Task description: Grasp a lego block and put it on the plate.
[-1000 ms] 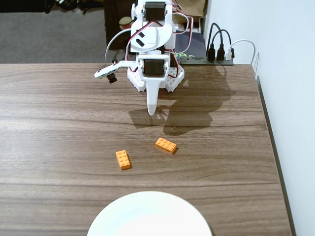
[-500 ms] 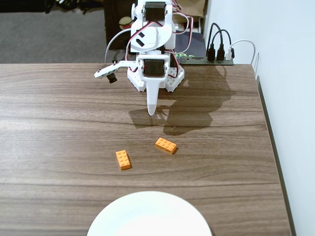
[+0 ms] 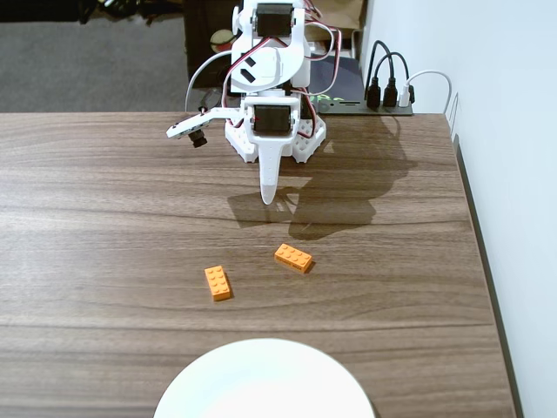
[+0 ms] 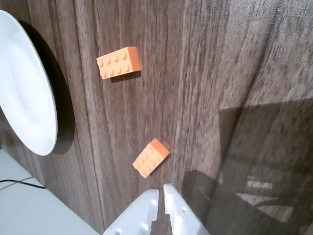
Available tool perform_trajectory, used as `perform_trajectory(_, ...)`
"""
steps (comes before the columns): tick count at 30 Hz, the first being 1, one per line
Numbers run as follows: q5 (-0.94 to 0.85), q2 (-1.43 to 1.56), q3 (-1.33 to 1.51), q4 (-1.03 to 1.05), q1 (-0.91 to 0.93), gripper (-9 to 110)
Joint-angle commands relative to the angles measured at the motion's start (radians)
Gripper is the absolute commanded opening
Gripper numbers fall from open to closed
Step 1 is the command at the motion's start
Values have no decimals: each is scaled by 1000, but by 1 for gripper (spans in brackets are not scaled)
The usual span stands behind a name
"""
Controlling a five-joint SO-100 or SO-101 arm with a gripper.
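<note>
Two small orange lego blocks lie on the wood table: one (image 3: 293, 257) near the middle, another (image 3: 218, 282) to its left and closer to the plate. The wrist view shows the same pair, the nearer block (image 4: 151, 157) just ahead of my fingertips and the other (image 4: 119, 62) farther off. The white plate (image 3: 264, 380) sits at the bottom edge of the fixed view, partly cut off; its rim (image 4: 29, 107) fills the wrist view's left. My white gripper (image 3: 269, 197) hangs shut and empty over the table behind the blocks, tips (image 4: 162, 190) nearly touching.
The arm's base (image 3: 275, 131) stands at the table's far edge, with cables and a power strip (image 3: 388, 94) behind it to the right. The table's right edge (image 3: 484, 261) runs along a white wall.
</note>
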Motion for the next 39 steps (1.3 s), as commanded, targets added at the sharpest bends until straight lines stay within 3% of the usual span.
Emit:
perform_trajectory(1,-9,-5,-5,5,-6,1)
perform_trajectory(27,0,-5,-5,5,5,1)
perform_trajectory(39,17,-23,-2,-48,112,1)
